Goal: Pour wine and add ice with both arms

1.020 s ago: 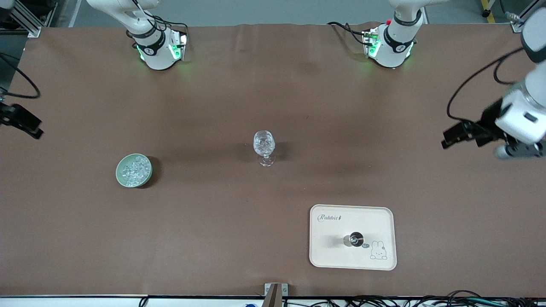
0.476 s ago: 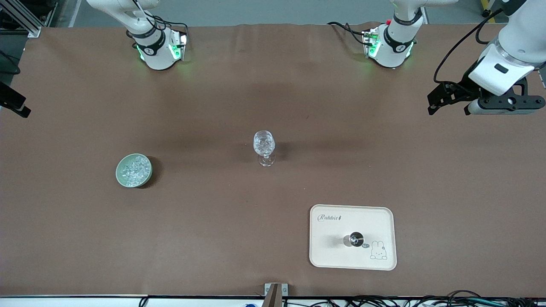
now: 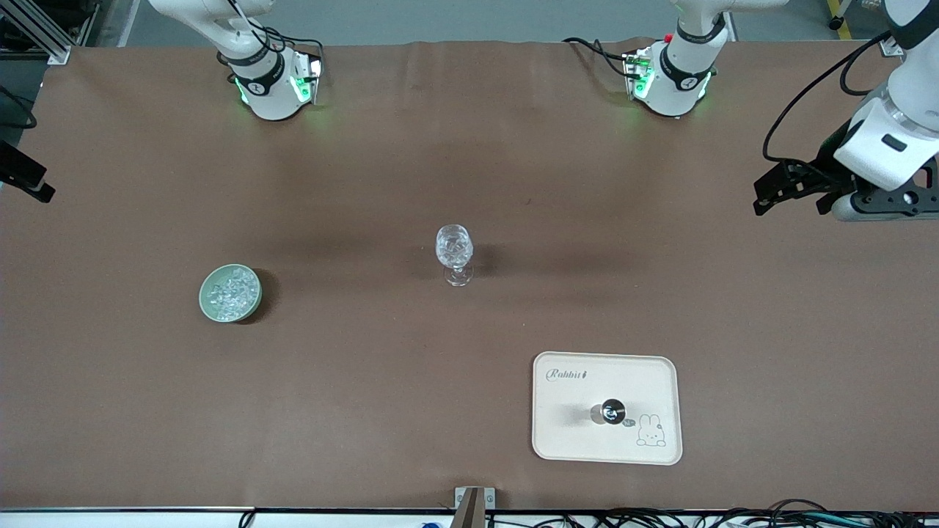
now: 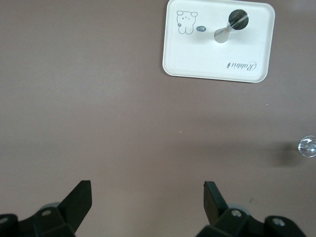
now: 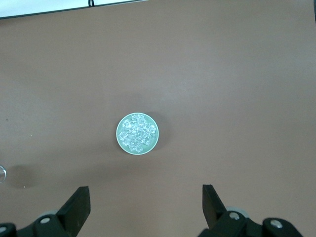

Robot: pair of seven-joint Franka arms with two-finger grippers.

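Note:
A clear stemmed glass (image 3: 455, 253) stands at the table's middle; it also shows in the left wrist view (image 4: 307, 146). The ice (image 3: 232, 292) lies as several clear chunks in a pale green bowl (image 3: 204, 293) toward the right arm's end, and shows in the right wrist view (image 5: 138, 133). A small metal jigger (image 3: 610, 411) stands on a cream tray (image 3: 572, 433) near the front edge. My left gripper (image 3: 770, 194) is open and empty, high over the left arm's end of the table. My right gripper (image 3: 29, 183) is open and empty over the right arm's end.
The tray (image 4: 207, 59) carries a rabbit drawing and the word Rabbit. The jigger (image 4: 232, 24) shows in the left wrist view. The bowl (image 5: 119, 134) lies under the right wrist camera. A brown cloth covers the table.
The left gripper swung toward the arm bases, then came part way back. The right gripper moved toward the arm bases early on, then stayed still. Glass, bowl and tray have not moved.

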